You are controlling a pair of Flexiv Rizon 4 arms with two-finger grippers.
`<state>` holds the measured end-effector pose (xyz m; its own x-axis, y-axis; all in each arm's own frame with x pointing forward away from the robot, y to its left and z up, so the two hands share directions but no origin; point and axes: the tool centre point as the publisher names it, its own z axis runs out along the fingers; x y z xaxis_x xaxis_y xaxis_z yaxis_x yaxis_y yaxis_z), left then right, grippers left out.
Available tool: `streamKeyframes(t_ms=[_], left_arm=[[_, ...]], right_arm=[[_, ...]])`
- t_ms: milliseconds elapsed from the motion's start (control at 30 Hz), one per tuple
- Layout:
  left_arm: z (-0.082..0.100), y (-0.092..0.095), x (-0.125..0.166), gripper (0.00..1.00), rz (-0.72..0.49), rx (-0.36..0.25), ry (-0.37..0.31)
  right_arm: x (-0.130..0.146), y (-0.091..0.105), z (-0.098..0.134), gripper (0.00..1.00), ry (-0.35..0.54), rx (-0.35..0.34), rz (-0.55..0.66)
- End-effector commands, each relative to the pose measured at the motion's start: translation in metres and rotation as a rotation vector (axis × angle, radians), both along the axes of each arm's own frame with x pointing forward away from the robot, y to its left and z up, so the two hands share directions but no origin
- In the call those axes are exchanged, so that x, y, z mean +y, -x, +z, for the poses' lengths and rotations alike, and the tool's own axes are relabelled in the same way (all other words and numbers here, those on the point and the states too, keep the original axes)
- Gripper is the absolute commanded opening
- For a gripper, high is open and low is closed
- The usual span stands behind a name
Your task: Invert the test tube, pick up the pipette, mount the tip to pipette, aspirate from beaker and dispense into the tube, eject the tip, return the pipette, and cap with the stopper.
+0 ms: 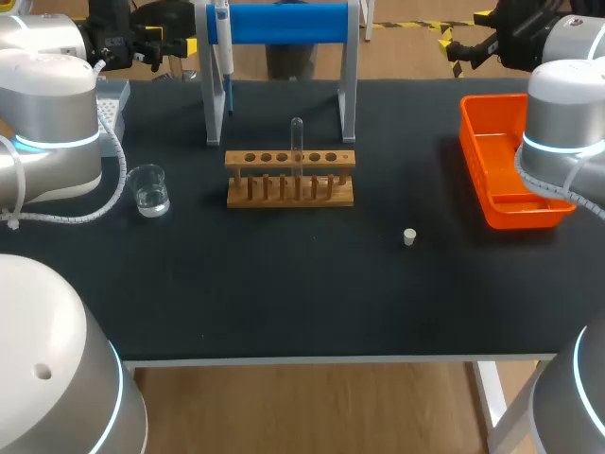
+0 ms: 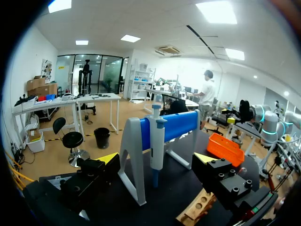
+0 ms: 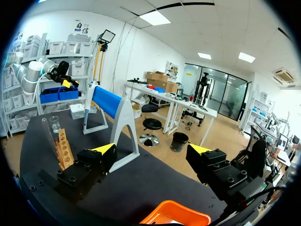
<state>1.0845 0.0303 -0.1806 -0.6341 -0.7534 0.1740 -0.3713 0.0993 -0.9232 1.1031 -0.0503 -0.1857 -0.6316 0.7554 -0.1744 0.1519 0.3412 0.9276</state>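
Note:
A clear test tube (image 1: 297,142) stands in the wooden rack (image 1: 290,178) at mid-table. The pipette (image 1: 223,47) hangs on the blue stand (image 1: 284,24) behind the rack. A glass beaker (image 1: 149,189) holding liquid sits left of the rack, and the small white stopper (image 1: 409,236) lies to the rack's right. My left gripper (image 1: 156,43) hovers open at the far left edge; in its wrist view the gripper (image 2: 157,162) faces the pipette (image 2: 156,146), apart from it. Open and holding nothing, my right gripper (image 1: 452,47) hangs at the far right, seen from its wrist (image 3: 151,155).
An orange tray (image 1: 506,165) lies along the table's right side, under my right arm. A grey tip box (image 1: 113,99) sits at the far left, beside my left arm. The table front shows only black mat.

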Motion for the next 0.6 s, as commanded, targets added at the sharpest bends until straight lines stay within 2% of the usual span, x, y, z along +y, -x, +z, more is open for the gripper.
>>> streamKeyframes(t_ms=[33, 533, 600], left_arm=[[0.0, 0.0, 0.0, 1.0, 0.0, -0.001, 0.001], [0.0, 0.0, 0.0, 1.0, 0.0, -0.001, 0.001], [0.0, 0.0, 0.0, 1.0, 0.0, -0.001, 0.001]], right_arm=[[0.0, 0.0, 0.0, 1.0, 0.001, 0.001, 0.0], [0.0, 0.0, 0.0, 1.0, 0.001, 0.001, 0.0], [0.004, 0.011, 0.001, 1.0, -0.004, 0.007, 0.012]])
